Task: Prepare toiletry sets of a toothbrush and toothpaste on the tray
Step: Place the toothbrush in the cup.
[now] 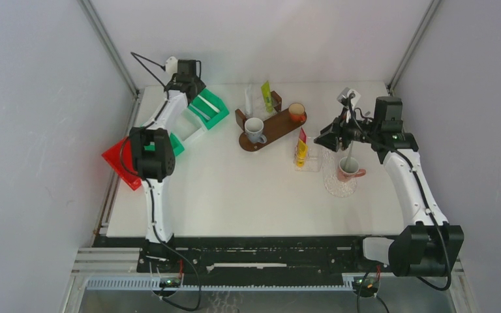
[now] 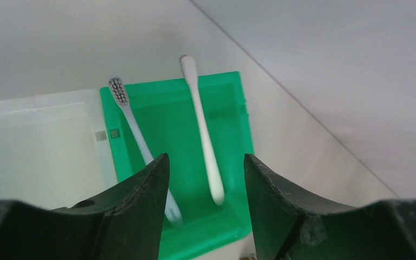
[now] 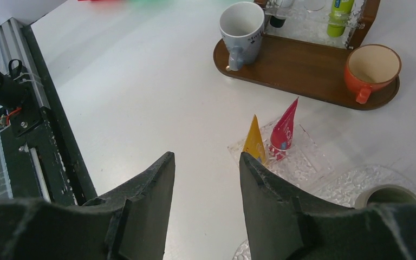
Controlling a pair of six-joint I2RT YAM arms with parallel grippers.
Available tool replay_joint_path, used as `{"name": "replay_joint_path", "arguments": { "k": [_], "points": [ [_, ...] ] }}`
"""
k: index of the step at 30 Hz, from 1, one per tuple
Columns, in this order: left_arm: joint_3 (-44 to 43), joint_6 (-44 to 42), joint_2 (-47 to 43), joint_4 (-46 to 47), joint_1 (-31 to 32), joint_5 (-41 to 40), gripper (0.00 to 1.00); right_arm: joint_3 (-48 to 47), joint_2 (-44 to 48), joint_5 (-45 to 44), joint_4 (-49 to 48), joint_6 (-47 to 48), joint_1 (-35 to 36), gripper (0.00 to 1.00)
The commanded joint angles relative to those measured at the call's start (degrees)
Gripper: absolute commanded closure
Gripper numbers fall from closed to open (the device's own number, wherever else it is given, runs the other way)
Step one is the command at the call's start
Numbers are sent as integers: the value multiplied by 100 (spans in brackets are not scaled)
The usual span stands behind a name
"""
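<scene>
Left wrist view: left gripper (image 2: 206,160) spread, jaws straddling the white toothbrush (image 2: 203,124) resting in the green bin (image 2: 230,108) at far left, lined up for a pinch, not touching yet. Right gripper (image 3: 207,158) spread and empty, hovering near the red tube (image 3: 283,130). Wooden tray (image 3: 303,65) with grey mug (image 3: 242,27) sits centre-far, ready for sets.

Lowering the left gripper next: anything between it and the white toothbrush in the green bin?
Nothing visible: the white toothbrush lies uncovered in the green bin under the left gripper, a second toothbrush apart beside it.
</scene>
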State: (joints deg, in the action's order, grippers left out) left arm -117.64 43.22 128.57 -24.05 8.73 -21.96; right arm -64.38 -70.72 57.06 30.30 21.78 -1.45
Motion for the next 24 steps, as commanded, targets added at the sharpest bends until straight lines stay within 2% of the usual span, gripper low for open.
{"name": "replay_joint_path", "arguments": {
  "k": [1,6,13,17,24],
  "points": [
    [-624,-8,268,67,-28,426,42,-57,-56,-24,-106,83,6,45],
    [-654,59,479,132,-104,548,42,-57,-82,-28,-90,94,-25,45],
    [-1238,205,1073,54,-231,931,56,-57,-91,-22,-63,139,-63,45],
    [-1257,416,1186,-69,-301,1002,62,-57,-100,-31,-55,157,-76,45],
    [-1307,625,1410,-167,-381,1106,62,-57,-152,-39,-51,155,-68,45]
  ]
}}
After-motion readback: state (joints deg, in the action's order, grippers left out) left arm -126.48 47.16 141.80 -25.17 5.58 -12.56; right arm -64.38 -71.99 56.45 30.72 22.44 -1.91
